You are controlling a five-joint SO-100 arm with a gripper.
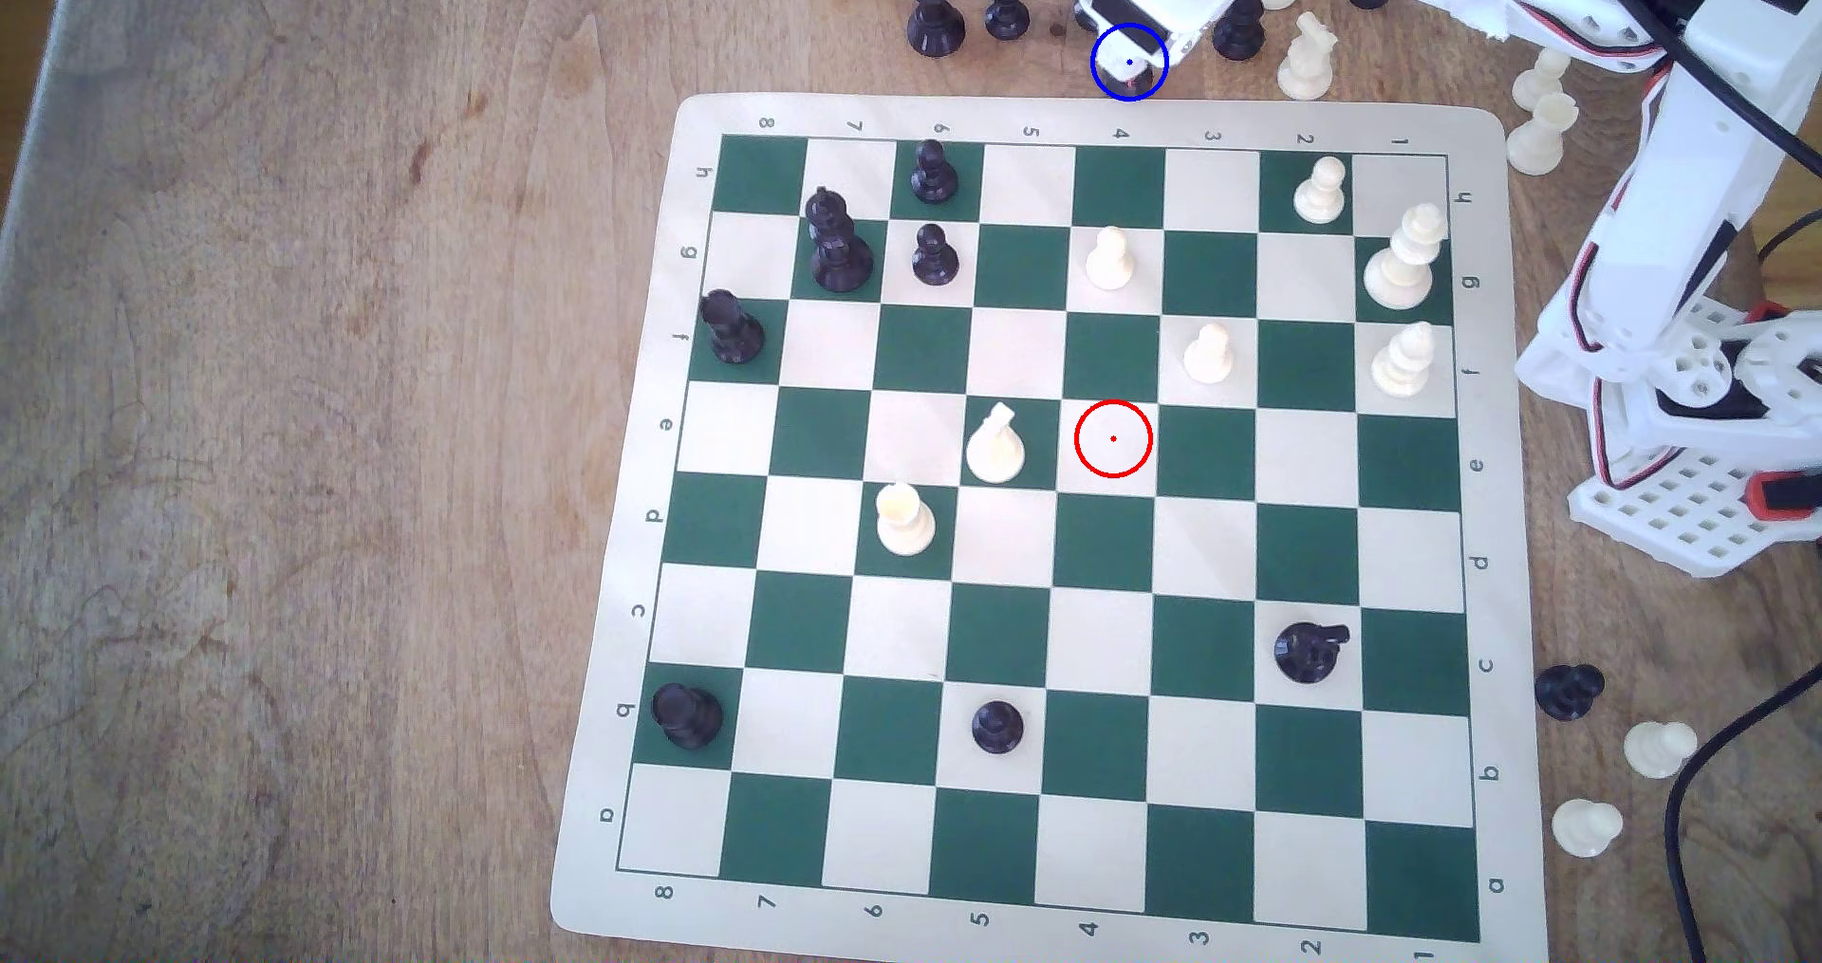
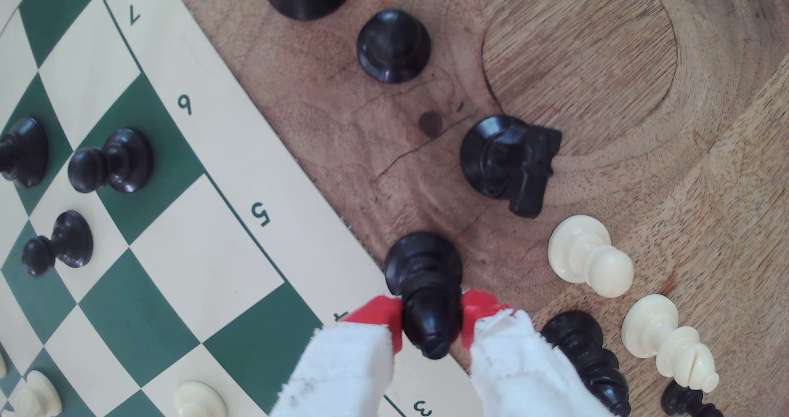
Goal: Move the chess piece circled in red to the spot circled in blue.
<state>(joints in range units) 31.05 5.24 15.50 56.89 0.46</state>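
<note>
Your desk (image 1: 296, 431) carries the board (image 1: 631, 529), and your hand (image 2: 432, 321) hangs just past the board's rank-number edge, over bare wood. It is clenched on the bishop (image 2: 420, 267): the two red fingertips (image 2: 380, 314) pinch it high up, near the head, with the base pointing down and away from the hand.

In the exterior view the blue spot (image 1: 1129, 61) lies right under the hand, so the carry looks done and the step in hand is the set-down. The red-ringed square on the board is bare.

I cannot tell whether the base touches the wood yet. So come straight down, slowly, until the base sits flat. Then part the fingertips only a little and evenly, so neither one drags the head sideways.

Mind the neighbours. The board edge is just beside the hand on one side; keep the base off that lip or the bishop will likely tip. On the hand's other side stand a dark piece (image 2: 585, 357) and a white pawn (image 2: 589, 255), both near. A knight (image 2: 512, 165) stands further out ahead of the hand. Lift out vertically after letting go, before you swing away.
</note>
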